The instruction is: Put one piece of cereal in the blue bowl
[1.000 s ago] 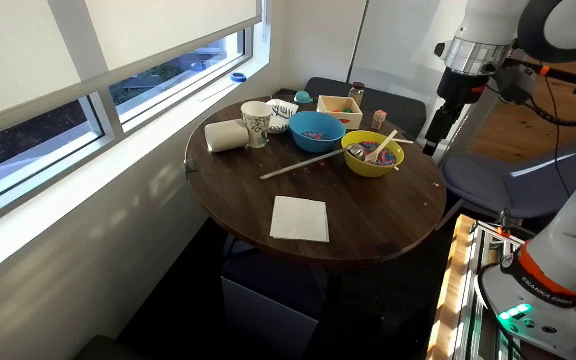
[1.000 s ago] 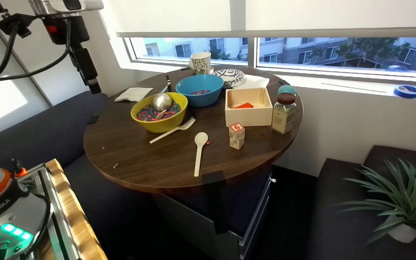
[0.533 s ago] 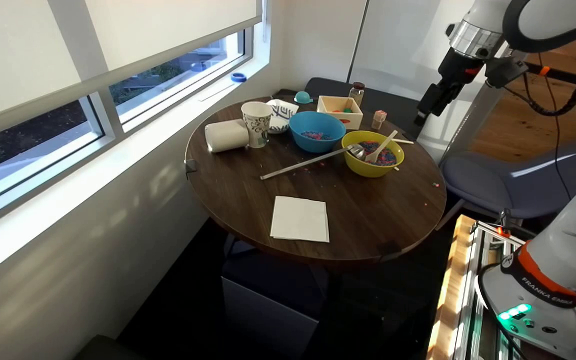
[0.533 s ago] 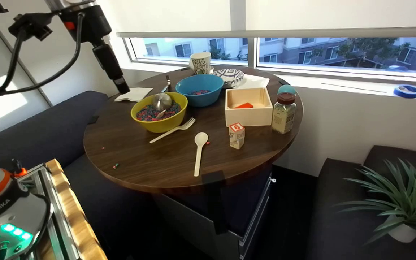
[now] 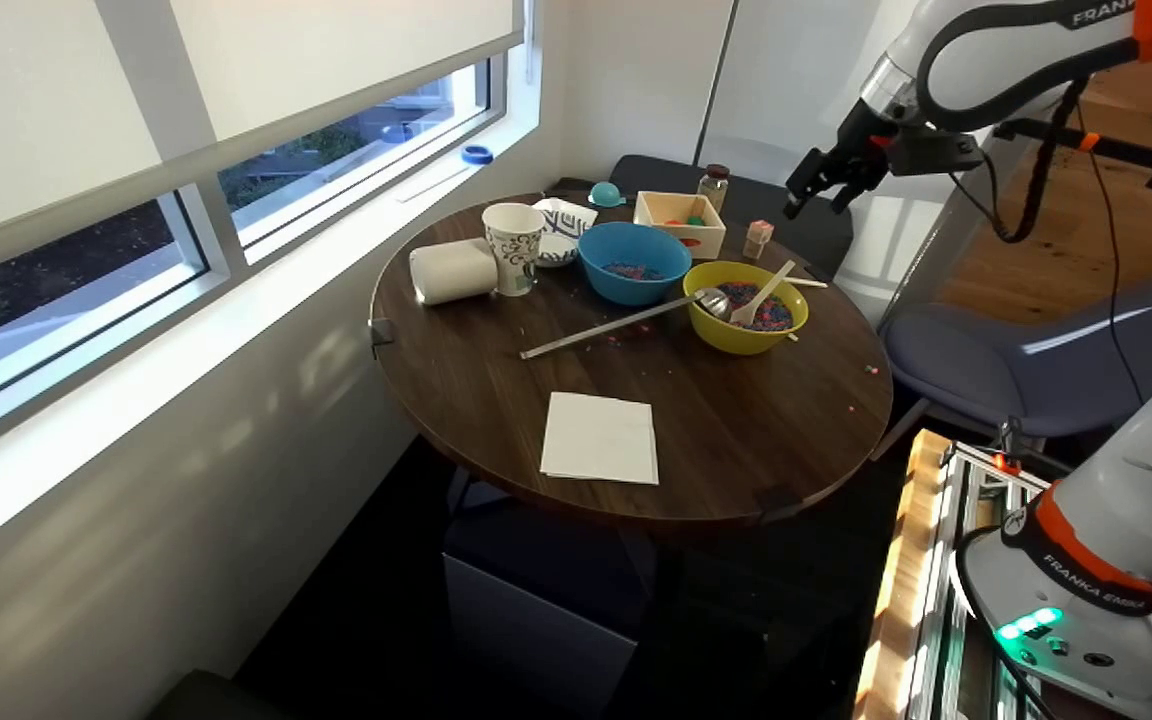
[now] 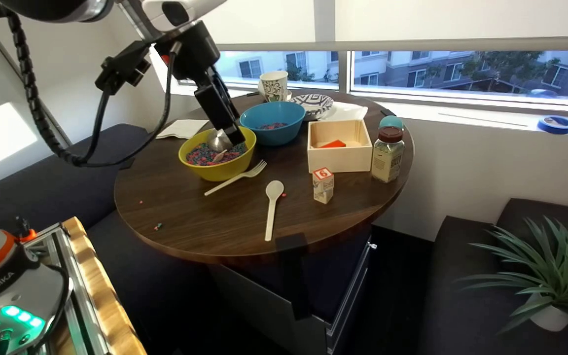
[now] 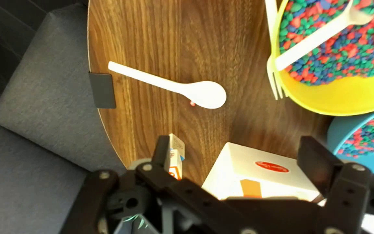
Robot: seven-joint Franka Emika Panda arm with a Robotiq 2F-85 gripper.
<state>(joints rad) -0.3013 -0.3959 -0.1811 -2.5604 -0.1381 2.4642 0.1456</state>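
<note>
I'm hovering well above the table (image 6: 205, 217), gripper (image 7: 237, 150) spread wide, nothing sitting between the fingers (image 7: 161, 151); the wooden box (image 6: 339, 160) is only showing through the gap from below. The blue bowl (image 5: 626, 292) is standing upright on the table just beside the yellow bowl (image 6: 220, 172); whether they're touching, can't tell. The yellow bowl is holding plenty of cereal (image 7: 342, 53) (small colored bits, so I'm assuming), with a ladle (image 6: 218, 141) and a white utensil (image 7: 317, 39) resting in it. The blue bowl is already carrying some of the same bits, so its contents aren't telling me whether my one piece is in. Going by the bare grip, I'm counting the task as undone. One loose pink piece (image 7: 192, 103) is lying right at the edge of the spoon (image 7: 177, 87), contact unclear; loose bits (image 6: 158, 226) are sitting near the table edge. Which one I'm meant to be taking, can't tell. What I'm having left: picking a target, coming down, pinching just that one, carrying it over the blue bowl, letting go. I'm guessing the pink one is offering the cleanest single pick, spoon possibly crowding one finger.
</note>
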